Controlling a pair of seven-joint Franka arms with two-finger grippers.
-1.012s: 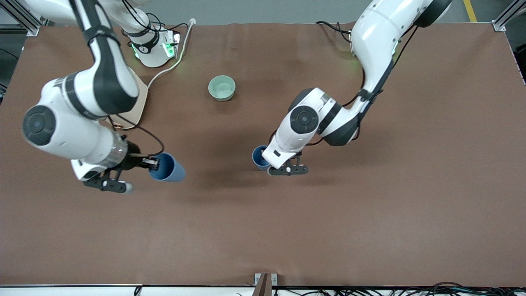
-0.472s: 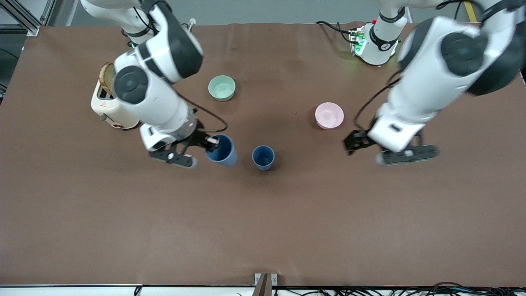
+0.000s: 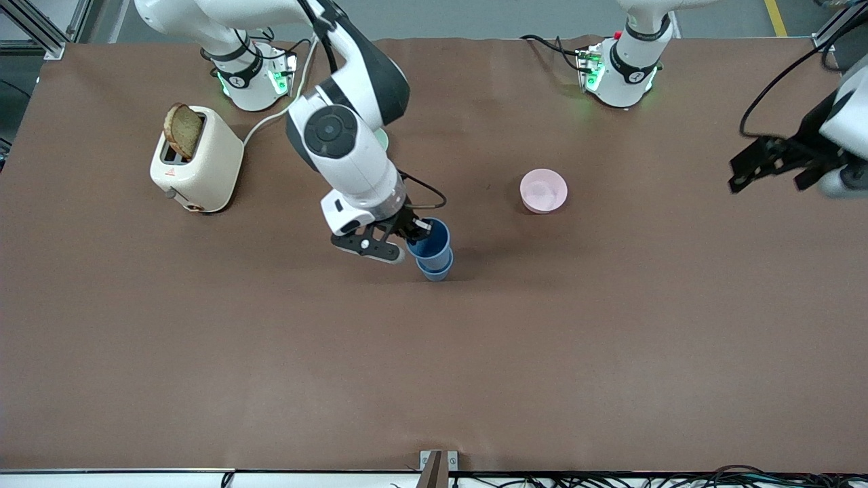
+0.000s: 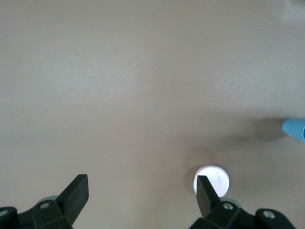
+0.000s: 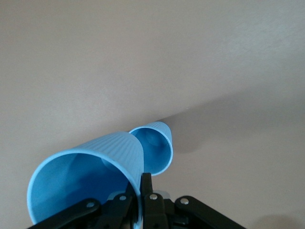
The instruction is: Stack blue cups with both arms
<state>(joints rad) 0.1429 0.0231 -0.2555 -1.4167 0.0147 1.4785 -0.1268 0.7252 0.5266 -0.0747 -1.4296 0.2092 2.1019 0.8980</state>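
One blue cup (image 3: 436,270) stands upright on the brown table near the middle. My right gripper (image 3: 415,234) is shut on the rim of the second blue cup (image 3: 430,241) and holds it tilted just over the standing one. In the right wrist view the fingers (image 5: 147,191) pinch the held cup's wall (image 5: 86,176), and the standing cup's mouth (image 5: 155,143) shows past its base. I cannot tell whether the two cups touch. My left gripper (image 3: 773,165) is open and empty, high over the left arm's end of the table; its fingers (image 4: 76,193) stand wide apart.
A cream toaster (image 3: 196,169) with a bread slice (image 3: 183,131) stands toward the right arm's end. A pale pink bowl (image 3: 543,190) sits beside the cups toward the left arm's end and shows in the left wrist view (image 4: 214,176). A pale green bowl (image 3: 384,141) is mostly hidden by the right arm.
The right gripper has carried its blue cup sideways from beside the standing cup to over it. The left arm has swung away to the left arm's end of the table.
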